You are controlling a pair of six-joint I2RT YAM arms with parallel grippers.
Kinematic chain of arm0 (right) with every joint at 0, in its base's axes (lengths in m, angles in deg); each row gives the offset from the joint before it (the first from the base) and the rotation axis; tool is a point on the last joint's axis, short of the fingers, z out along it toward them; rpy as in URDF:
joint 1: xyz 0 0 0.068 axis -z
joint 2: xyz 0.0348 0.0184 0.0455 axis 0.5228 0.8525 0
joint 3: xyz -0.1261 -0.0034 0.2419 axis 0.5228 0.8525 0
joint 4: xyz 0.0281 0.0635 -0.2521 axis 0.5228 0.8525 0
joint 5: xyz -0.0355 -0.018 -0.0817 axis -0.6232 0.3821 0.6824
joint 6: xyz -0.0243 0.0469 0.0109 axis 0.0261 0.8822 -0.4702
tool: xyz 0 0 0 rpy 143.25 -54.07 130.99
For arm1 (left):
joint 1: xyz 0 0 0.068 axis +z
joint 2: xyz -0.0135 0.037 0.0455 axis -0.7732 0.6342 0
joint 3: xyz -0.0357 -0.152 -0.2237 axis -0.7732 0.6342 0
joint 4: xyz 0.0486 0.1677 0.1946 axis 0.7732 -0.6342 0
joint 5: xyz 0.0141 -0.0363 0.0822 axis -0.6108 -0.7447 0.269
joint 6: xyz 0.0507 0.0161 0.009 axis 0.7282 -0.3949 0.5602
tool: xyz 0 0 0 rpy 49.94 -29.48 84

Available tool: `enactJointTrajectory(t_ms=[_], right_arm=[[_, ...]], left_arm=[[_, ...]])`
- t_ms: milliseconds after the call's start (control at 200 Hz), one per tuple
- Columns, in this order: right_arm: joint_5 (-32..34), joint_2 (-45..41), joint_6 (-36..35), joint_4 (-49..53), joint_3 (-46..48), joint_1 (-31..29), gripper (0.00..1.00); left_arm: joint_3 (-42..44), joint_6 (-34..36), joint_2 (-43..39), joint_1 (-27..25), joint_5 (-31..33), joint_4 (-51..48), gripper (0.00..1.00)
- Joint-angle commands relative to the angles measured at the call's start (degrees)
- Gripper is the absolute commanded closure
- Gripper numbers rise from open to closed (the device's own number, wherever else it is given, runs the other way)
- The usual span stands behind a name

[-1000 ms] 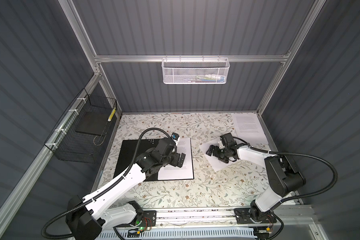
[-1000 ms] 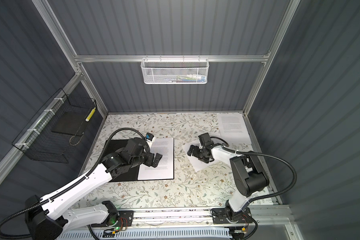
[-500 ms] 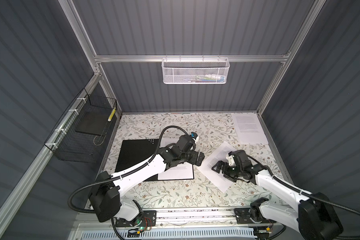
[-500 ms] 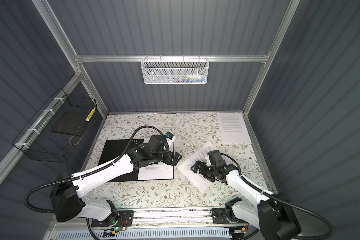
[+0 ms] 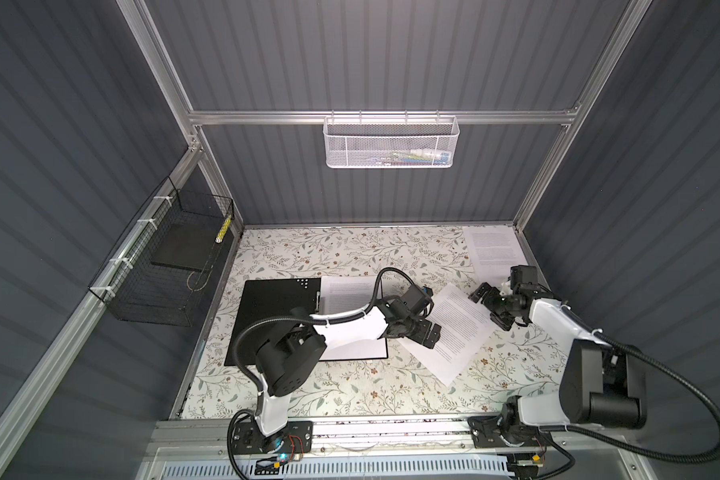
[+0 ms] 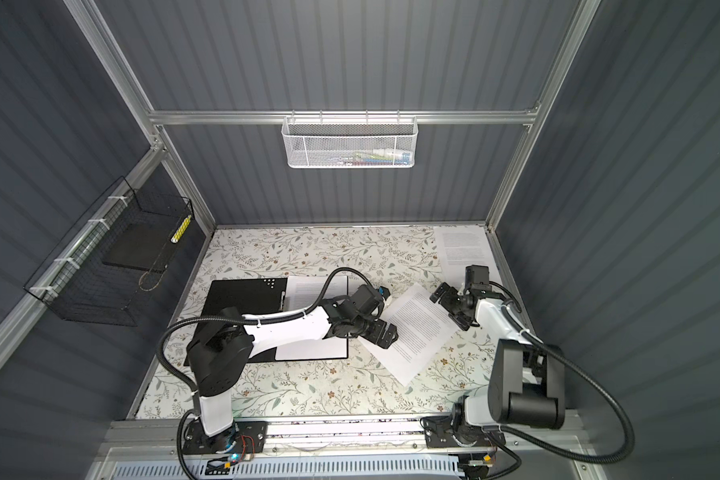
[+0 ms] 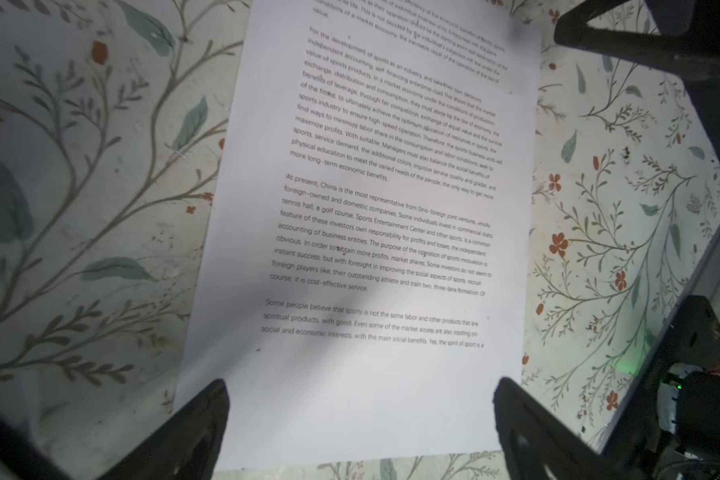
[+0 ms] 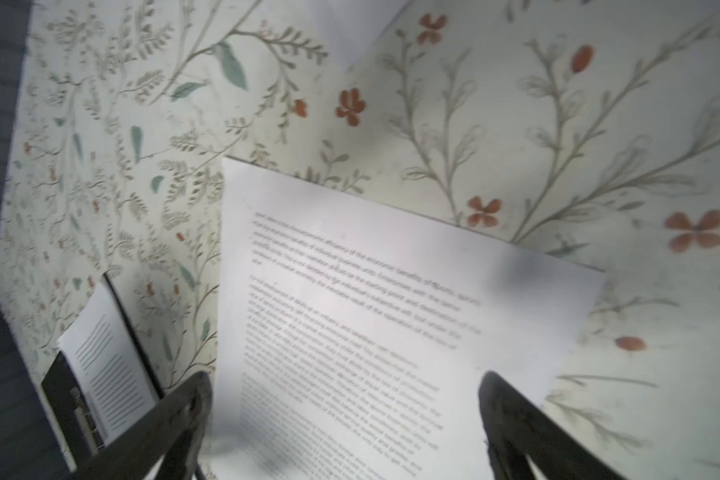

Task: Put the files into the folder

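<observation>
Left of centre on the floral table [image 5: 308, 249] [image 6: 275, 249], in both top views: the folder [image 5: 275, 316] [image 6: 242, 299]. Spread open and flat, black inside up, small white dots near the far end of the spine.

On its right leaf, the filed sheet [image 5: 350, 291] [image 6: 314, 291]. White with fine black lines of text, squared to the folder's edges, partly covered by the left arm.

Just right of the folder, the skewed sheet [image 5: 462, 328] [image 6: 416, 328] [image 7: 371, 208] [image 8: 391, 311]. Flat on the table, turned diagonally, one corner aimed at the front edge. Paragraphs of small black print readable in the left wrist view, blurred in the right wrist view. Corner nearest the folder hidden under the left gripper [image 5: 427, 332] [image 6: 385, 334] [image 7: 362, 432], so any overlap with the folder's right edge hard to judge.

Left gripper low over that corner, jaws spread wide, nothing between them, both dark fingers [image 7: 200, 424] flanking a short edge of the page.

Right gripper [image 5: 491, 309] [image 6: 449, 309] [image 8: 346, 415] above the sheet's far right end, jaws likewise wide and empty, close to the right-hand rail.

In the far right corner, the corner sheet [image 5: 493, 249] [image 6: 462, 249], long edge along the right rail, well apart from the folder.

Open room: bare cloth from the folder's far edge to the back wall, a broad bare strip along the front, a smaller patch between the skewed sheet and the right rail.
</observation>
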Motion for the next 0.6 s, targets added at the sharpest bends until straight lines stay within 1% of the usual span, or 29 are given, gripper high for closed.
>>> enactJointTrajectory(t_ms=[0, 160, 400, 595], right_arm=[[2.9, 0.9, -1.9, 2.0, -1.2, 2.8, 0.01], [2.1, 5.1, -3.3, 2.5, -2.1, 6.0, 0.01], [0.8, 10.2, -4.9, 1.9, -3.2, 6.6, 0.01], [0.4, 11.5, -4.9, 2.0, -4.5, 6.6, 0.01]], left_arm=[[-2.9, -0.8, 2.5, -0.3, -2.8, -1.2, 0.00], [-2.3, -0.6, 4.1, -0.5, -3.1, -1.1, 0.00], [-1.2, 0.2, 6.2, -0.5, -2.3, -2.2, 0.00], [-2.1, 1.2, 9.2, -0.5, -1.9, -4.3, 0.00]])
